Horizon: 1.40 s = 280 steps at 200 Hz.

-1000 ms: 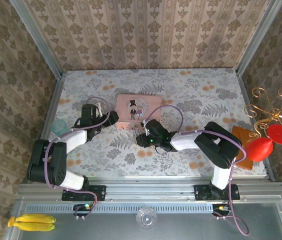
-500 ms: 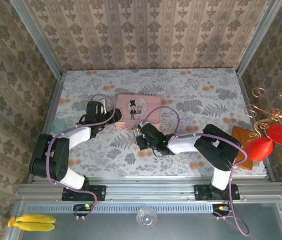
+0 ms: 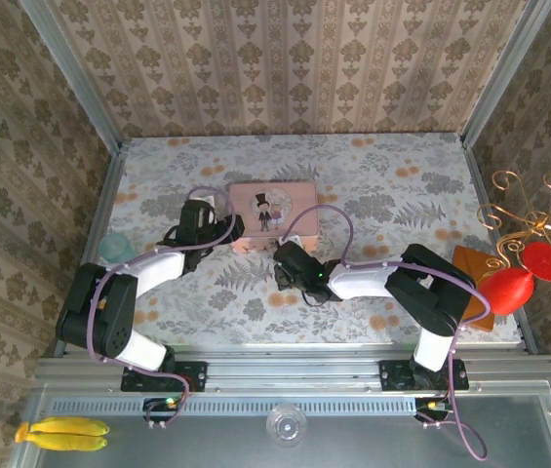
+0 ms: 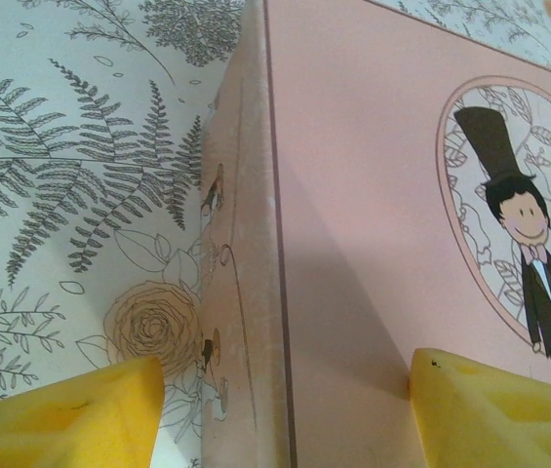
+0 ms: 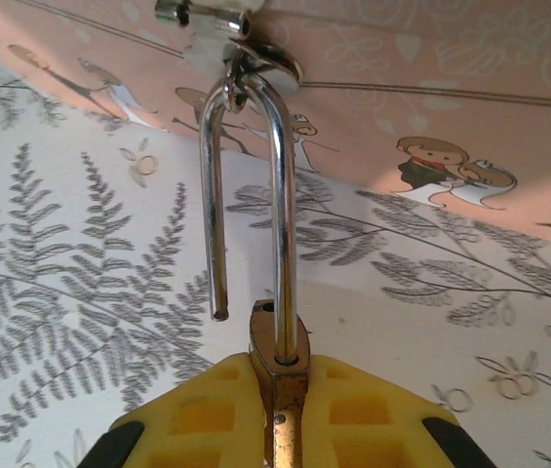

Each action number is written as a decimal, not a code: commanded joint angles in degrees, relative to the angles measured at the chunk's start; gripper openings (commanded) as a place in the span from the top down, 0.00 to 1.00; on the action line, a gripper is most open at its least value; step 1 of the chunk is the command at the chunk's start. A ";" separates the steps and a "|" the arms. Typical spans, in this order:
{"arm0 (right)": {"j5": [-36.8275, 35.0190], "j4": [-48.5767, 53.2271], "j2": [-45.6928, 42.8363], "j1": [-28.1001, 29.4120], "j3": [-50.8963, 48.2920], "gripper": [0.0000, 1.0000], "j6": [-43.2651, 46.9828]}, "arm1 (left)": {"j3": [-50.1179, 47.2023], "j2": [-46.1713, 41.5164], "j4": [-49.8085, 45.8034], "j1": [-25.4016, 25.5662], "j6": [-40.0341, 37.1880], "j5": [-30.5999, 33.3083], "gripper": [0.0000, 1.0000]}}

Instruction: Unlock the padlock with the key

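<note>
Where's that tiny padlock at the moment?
In the right wrist view, the padlock has its brass body pinched in the right gripper, with its shackle hooked through the clasp on the pink tin's near side.

No readable text — none on the pink tin (image 4: pixel 373 195).

My left arm (image 3: pixel 148 265) reaches low toward two o'clock in the top view; my left gripper (image 3: pixel 228 234) is spread wide, its yellow pads (image 4: pixel 60 419) far apart; my right arm (image 3: pixel 373 278) stretches low toward ten o'clock; my right gripper (image 3: pixel 280 258) has its pads (image 5: pixel 197 419) pinched tight on the padlock (image 5: pixel 276 375).
</note>
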<state>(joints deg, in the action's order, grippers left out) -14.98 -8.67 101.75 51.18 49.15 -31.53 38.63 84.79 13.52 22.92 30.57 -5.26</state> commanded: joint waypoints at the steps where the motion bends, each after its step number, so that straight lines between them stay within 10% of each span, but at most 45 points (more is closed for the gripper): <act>1: -9.07 4.64 -2.04 -0.79 0.96 1.00 -1.93 | -3.77 -0.17 -9.47 2.09 -0.72 2.77 0.32; 81: -10.59 10.49 -2.29 -5.68 3.38 1.00 -4.38 | -4.20 -4.72 -15.70 11.72 7.88 6.38 0.33; 169: -10.09 13.64 -1.35 -10.36 6.31 1.00 2.95 | -5.32 -4.81 -13.96 11.36 11.08 7.51 0.33; 280: 15.81 2.43 -6.18 -13.79 -0.75 1.00 5.21 | 0.47 -8.67 -8.15 6.45 9.49 1.85 0.28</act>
<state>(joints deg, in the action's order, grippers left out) -5.15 -0.47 98.94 38.98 50.35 -24.49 34.37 72.25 7.01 30.35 41.52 -0.43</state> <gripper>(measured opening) 0.124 0.720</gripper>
